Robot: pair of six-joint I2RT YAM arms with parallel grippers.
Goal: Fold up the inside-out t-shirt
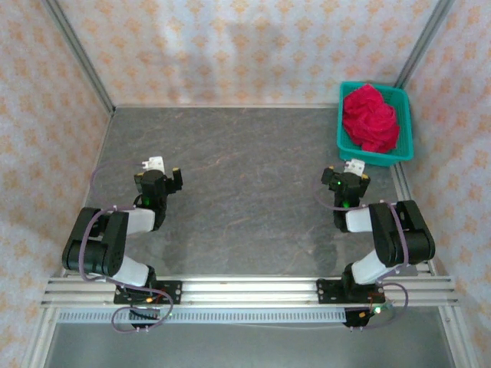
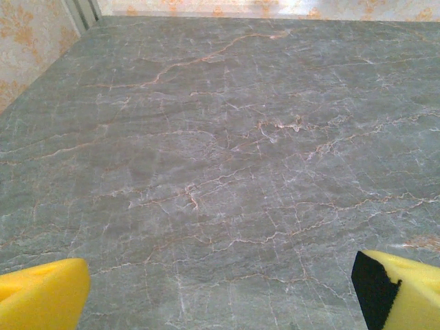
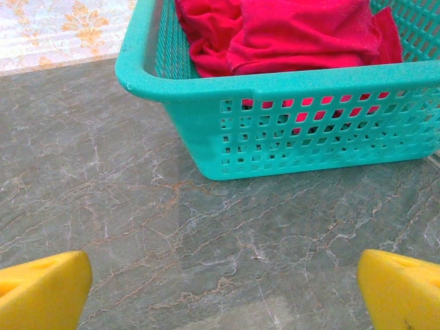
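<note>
The crimson t-shirt (image 1: pixel 371 117) lies bunched up inside the teal mesh basket (image 1: pixel 405 123) at the back right corner of the table. From the right wrist, the t-shirt (image 3: pixel 295 31) heaps above the basket's rim (image 3: pixel 275 86). My right gripper (image 3: pixel 223 292) hangs open a short way in front of the basket, over bare marble, holding nothing. In the top view the right gripper (image 1: pixel 352 170) sits just near of the basket. My left gripper (image 2: pixel 220 292) is open above the bare tabletop, its yellow fingers (image 2: pixel 41 295) wide apart; from above the left gripper (image 1: pixel 159 170) is at the left of the table.
The grey marble tabletop (image 1: pixel 245 184) stretches between the two arms. Patterned walls close in the back and both sides, with metal posts at the back corners. An aluminium rail (image 1: pixel 245 291) carries the arm bases along the near edge.
</note>
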